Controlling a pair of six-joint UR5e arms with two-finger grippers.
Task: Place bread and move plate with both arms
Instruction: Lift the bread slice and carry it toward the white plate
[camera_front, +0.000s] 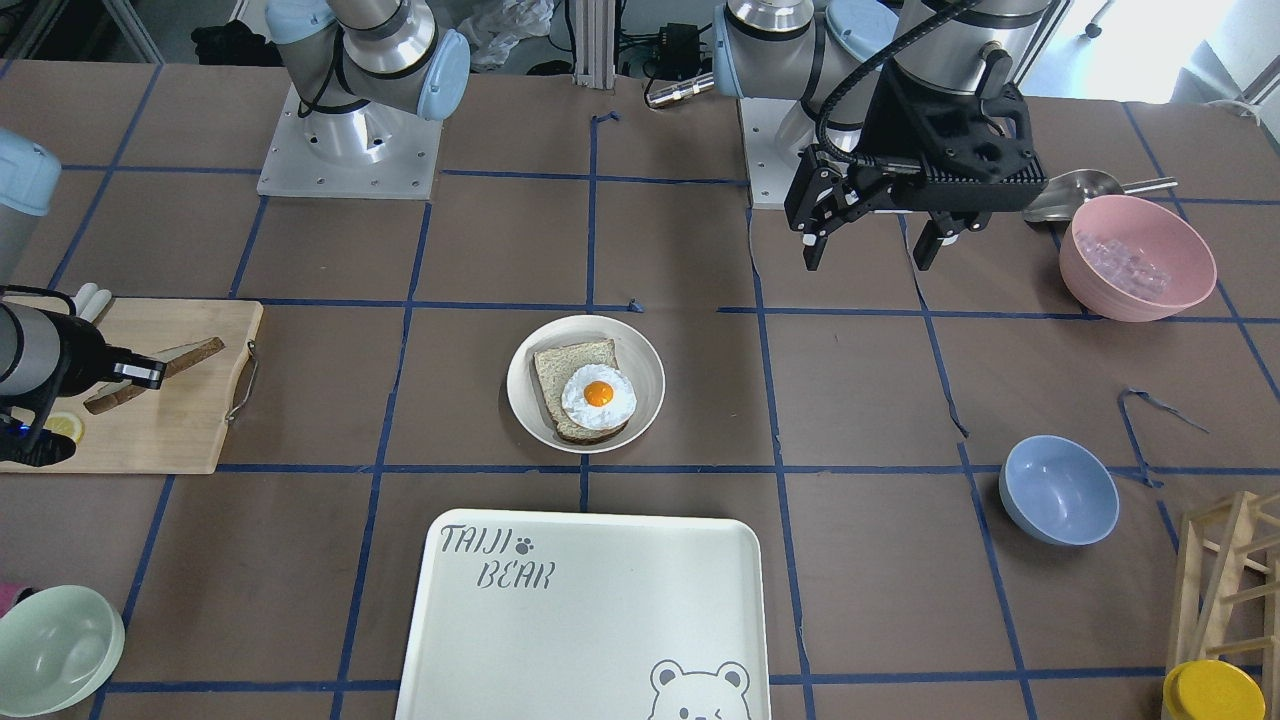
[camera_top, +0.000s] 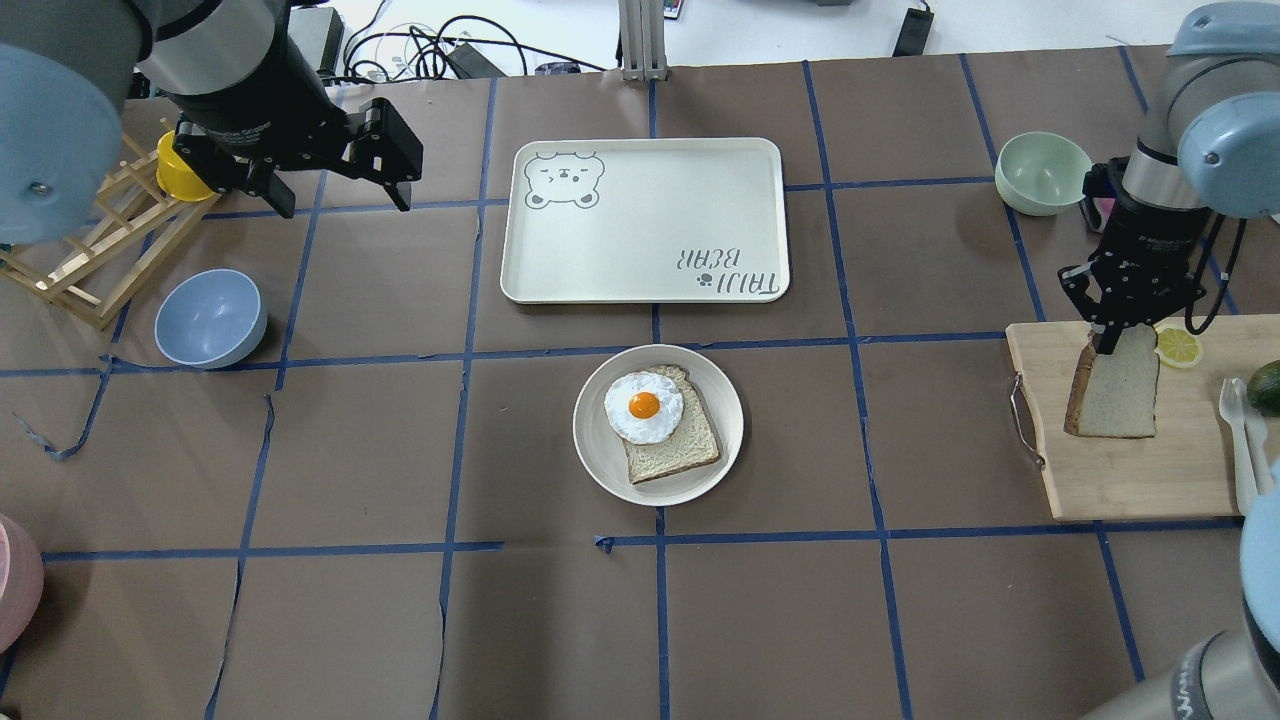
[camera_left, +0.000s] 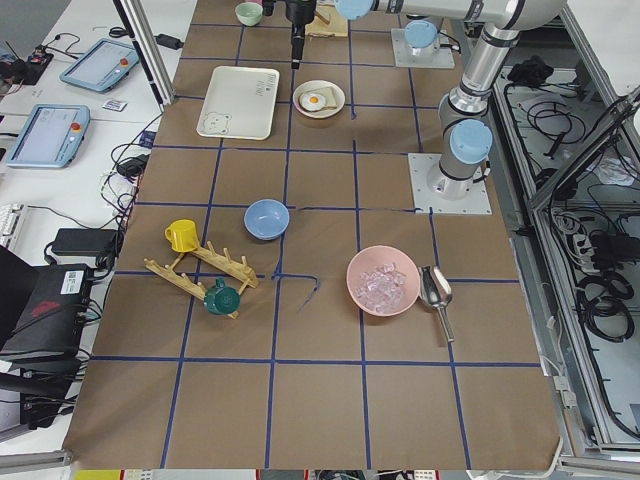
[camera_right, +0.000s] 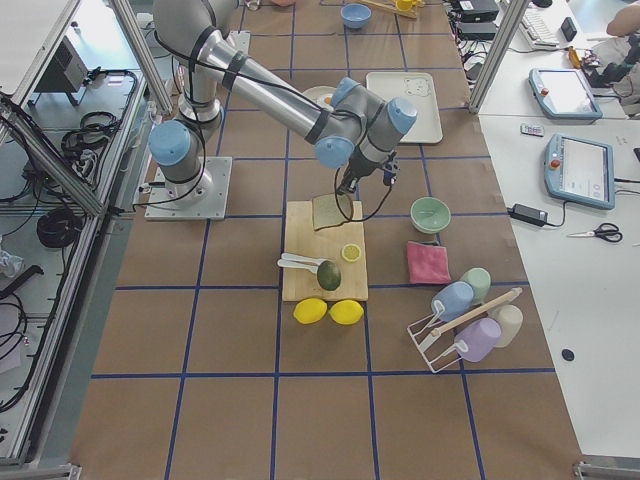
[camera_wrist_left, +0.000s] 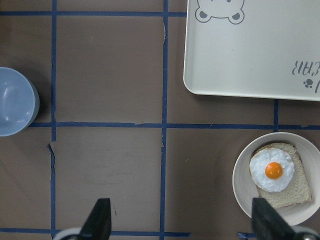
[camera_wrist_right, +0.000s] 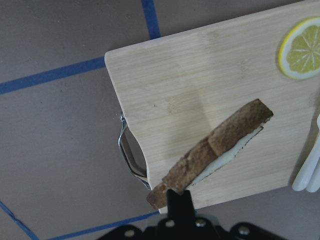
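The bread (camera_top: 1118, 392) is a plain slice held on edge, tilted, over the wooden cutting board (camera_top: 1130, 480) at the right. My right gripper (camera_top: 1108, 338) is shut on its upper crust. The right wrist view shows the bread (camera_wrist_right: 215, 147) crust-on above the board. It also shows in the front view (camera_front: 185, 358). The round cream plate (camera_top: 592, 440) sits mid-table and holds a darker slice with a fried egg (camera_top: 643, 405). My left gripper (camera_top: 340, 198) is open and empty, high over the far left, away from the plate (camera_wrist_left: 242, 187).
A cream bear-print tray (camera_top: 640, 250) lies just beyond the plate. A blue bowl (camera_top: 210, 318) and a wooden rack (camera_top: 80, 260) are at the left. A green bowl (camera_top: 1043, 172), a lemon slice (camera_top: 1178, 347) and a pink bowl (camera_front: 1137, 257) stand nearby.
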